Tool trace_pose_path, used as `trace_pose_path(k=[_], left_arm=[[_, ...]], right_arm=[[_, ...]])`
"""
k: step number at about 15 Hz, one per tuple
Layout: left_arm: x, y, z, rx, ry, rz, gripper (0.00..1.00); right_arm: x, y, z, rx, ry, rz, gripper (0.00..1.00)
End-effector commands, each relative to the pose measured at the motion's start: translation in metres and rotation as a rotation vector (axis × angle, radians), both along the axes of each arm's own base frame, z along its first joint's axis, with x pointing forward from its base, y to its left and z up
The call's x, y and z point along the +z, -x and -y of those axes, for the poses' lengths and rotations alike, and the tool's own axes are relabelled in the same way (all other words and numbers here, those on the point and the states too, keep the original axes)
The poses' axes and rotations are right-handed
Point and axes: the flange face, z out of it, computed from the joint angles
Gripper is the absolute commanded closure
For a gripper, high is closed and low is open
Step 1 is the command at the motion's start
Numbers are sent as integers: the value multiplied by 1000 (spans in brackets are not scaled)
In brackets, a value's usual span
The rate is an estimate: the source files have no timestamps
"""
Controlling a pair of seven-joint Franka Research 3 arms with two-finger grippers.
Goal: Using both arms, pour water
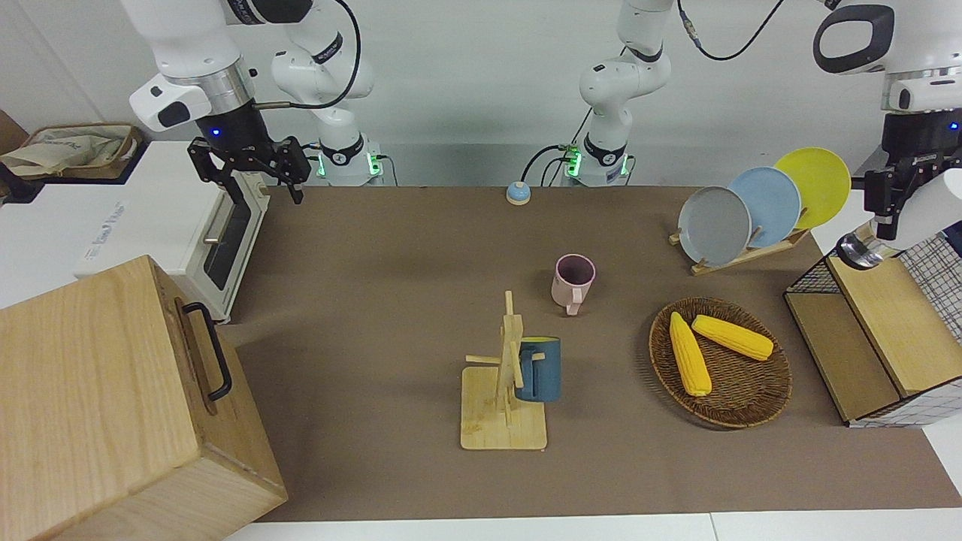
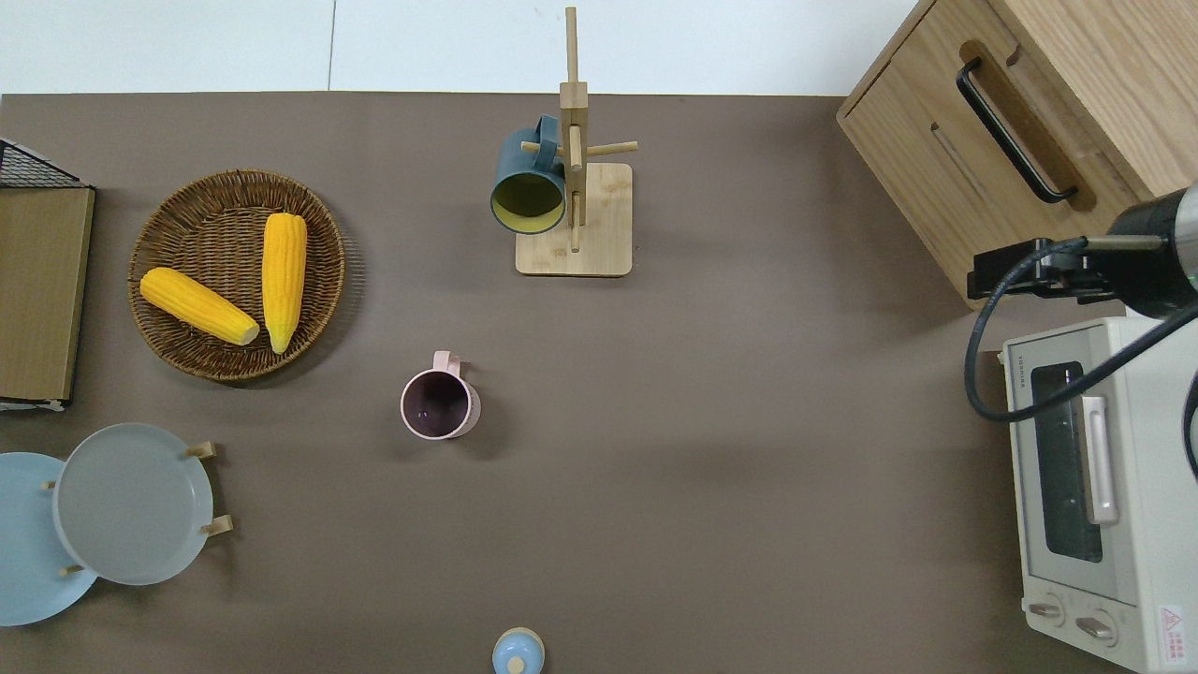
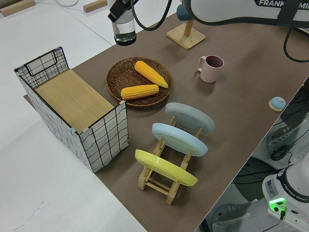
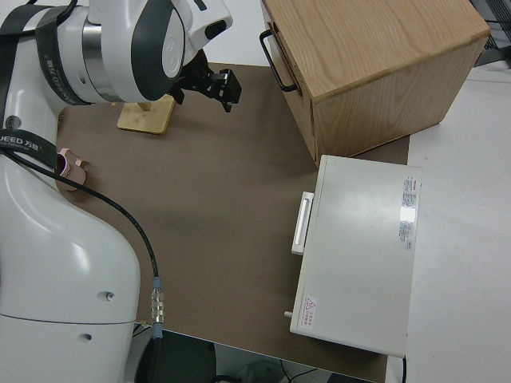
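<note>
Status at this frame: left gripper (image 1: 887, 207), at the right edge of the front view, was clamped on a white bottle (image 1: 923, 218) with a shiny metal end, tilted, up over the wire-sided wooden crate (image 1: 875, 330). It was out of the overhead view. Right gripper (image 1: 252, 169), upper left of the front view by the toaster oven (image 1: 225, 240), had its fingers spread and held nothing; looked parked.

Step, as I read it: carrying the bottle, not pouring. Next move would call for bringing it over the pink mug (image 2: 440, 404), centre of the overhead view, or setting it down.

Containers: pink mug upright, dark inside, any liquid too hard to tell. Blue mug (image 2: 529, 183) hung on the wooden mug tree (image 2: 573, 187), mouth sideways, empty. Wicker basket (image 2: 187, 211) held two corn cobs (image 2: 281, 279).
</note>
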Motion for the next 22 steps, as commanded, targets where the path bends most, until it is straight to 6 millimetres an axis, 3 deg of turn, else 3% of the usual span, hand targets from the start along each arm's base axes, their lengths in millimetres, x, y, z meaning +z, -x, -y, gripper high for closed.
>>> trace_pose_path(k=[1, 3, 9, 15, 20, 22], left_arm=[[-3, 0, -57, -1, -38, 0, 1000], [-3, 5, -90, -32, -6, 45, 1000], [-51, 26, -176, -130, 27, 98, 1000], [-86, 24, -201, -171, -6, 98, 1000], [-100, 14, -199, -190, -18, 110, 1000], [-114, 7, -199, -198, -4, 105, 1000]], right_arm=[[1, 1, 3, 15, -8, -2, 7], [1, 1, 3, 15, -8, -2, 7], [1, 1, 3, 15, -7, -4, 7], [1, 1, 3, 15, -8, -2, 7], [1, 1, 3, 14, -8, -2, 7], [1, 1, 3, 15, -8, -2, 7]])
